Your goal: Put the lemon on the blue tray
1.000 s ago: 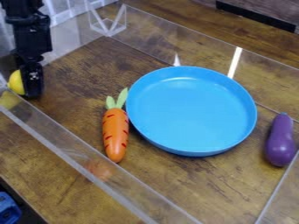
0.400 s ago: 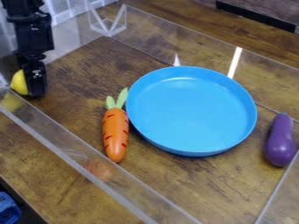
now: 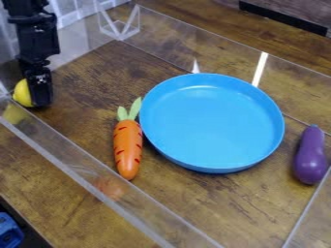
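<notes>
Nothing much has shifted since the earlier frames: gripper [image 3: 35,87] sits in the same spot far left of the blue tray [image 3: 211,123], lemon [image 3: 19,92] peeks out at its left side as before; any change in jaw width is too small to make out. Jaws point down at the worktop [image 3: 195,208] right at the lemon, touching or just beside it, but the black body hides the gap, so cannot tell if they are wide or closed on the fruit. Lemon is on the worktop well apart from the blue tray, with the carrot [image 3: 126,145] between them, carrot lying just beside the tray's left rim. Progress, as a judgement: early stage, reach is done, grasp not confirmed, nothing lifted; pickup, carry across past the carrot and release on the tray are all left. Blue tray holds nothing. Counts: one lemon, one blue tray, one carrot, one purple eggplant [image 3: 309,155] just right of the tray, one gripper. Clear wall panel [image 3: 77,160] runs along the near edge, left of and below the tray.
</notes>
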